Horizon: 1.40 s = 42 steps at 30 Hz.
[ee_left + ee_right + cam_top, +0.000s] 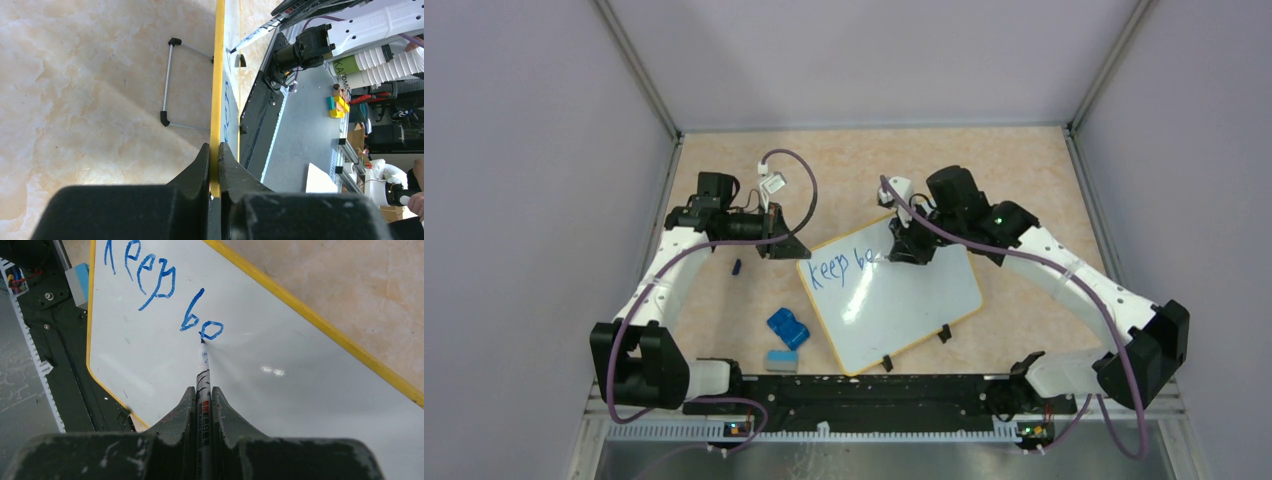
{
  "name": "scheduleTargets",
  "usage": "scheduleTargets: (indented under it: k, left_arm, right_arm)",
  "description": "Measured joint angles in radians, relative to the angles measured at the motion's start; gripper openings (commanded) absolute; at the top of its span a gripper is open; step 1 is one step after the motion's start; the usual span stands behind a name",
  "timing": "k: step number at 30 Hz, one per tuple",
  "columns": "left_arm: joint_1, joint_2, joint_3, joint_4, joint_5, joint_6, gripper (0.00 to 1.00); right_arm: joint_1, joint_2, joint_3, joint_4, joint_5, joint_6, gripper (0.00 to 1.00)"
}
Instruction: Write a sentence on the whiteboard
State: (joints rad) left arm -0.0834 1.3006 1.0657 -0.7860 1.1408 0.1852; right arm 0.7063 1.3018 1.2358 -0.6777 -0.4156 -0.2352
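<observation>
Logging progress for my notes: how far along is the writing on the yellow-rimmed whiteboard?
Done: blue handwritten "keep" stands complete on the white yellow-rimmed whiteboard. In hand: the left gripper clamps the board's rim while the right gripper presses a thin marker pen into a second word's second letter. Left: that word's remainder; nothing follows it yet.

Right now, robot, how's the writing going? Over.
Left pincer shut on whiteboard rim. Right pincer shut on marker, tip on board. Sentence: "keep b", next letter unfinished. Nothing blocking.
</observation>
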Motion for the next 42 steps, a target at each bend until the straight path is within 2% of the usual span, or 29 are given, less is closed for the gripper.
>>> scheduleTargets:
  k: [11,18,42]
  left_arm:
    - [-0.001,0.000,0.000,0.000,0.003,0.000,0.00]
    - [-0.002,0.000,0.000,0.000,0.003,0.000,0.00]
    - [-0.003,0.000,0.000,0.000,0.004,0.000,0.00]
  right_arm:
    - [0.000,-0.013,0.004,-0.041,0.023,-0.026,0.00]
    - [-0.003,-0.013,0.077,-0.086,0.018,-0.048,0.00]
    - [-0.037,0.007,0.116,-0.042,0.037,-0.050,0.00]
